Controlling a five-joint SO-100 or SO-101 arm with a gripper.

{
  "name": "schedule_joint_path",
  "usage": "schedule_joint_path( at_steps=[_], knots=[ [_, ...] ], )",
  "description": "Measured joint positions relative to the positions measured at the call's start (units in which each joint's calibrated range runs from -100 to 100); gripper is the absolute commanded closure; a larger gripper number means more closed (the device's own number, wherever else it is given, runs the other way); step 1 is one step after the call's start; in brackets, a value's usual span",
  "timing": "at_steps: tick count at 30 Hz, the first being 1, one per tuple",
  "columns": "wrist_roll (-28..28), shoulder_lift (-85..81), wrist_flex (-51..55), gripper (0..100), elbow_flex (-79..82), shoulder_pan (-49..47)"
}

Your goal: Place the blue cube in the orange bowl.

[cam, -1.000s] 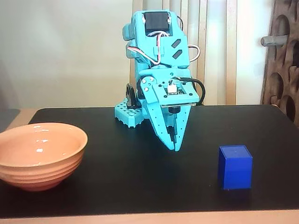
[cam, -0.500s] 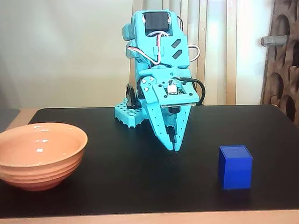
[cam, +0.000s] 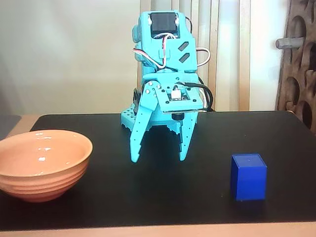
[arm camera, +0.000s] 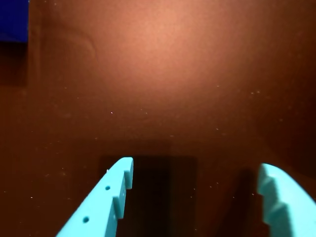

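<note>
Reaching for blue cube (cam: pixel 248 177): my gripper (cam: pixel 158 159) spread wide, holding nothing. Must swing toward cube at wrist view's top-left (arm camera: pixel 13 20), straddle squarely, then close. Orange bowl (cam: pixel 42 164) well apart.

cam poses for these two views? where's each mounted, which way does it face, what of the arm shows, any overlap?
Fixed view: low at the table's front edge, facing the arm head-on; the whole arm shows, gripper open, orange bowl at left, blue cube at right.
Wrist view: on the gripper, facing down at the dark mat; only the two fingers show, spread apart.
Shared: the fingers, the blue cube (a corner at top left of the wrist view) and the mat.
</note>
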Motion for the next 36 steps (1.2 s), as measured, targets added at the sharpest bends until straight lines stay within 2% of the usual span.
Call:
schedule_joint_path(
  at_steps=[2, 19, 36],
  knots=[
    [0.1, 0.0, 0.0, 60, 0.0, 0.2],
    [0.2, 0.0, -0.8, 60, 0.0, 0.2],
    [0.2, 3.9, -14.4, 60, 0.0, -1.2]
  ],
)
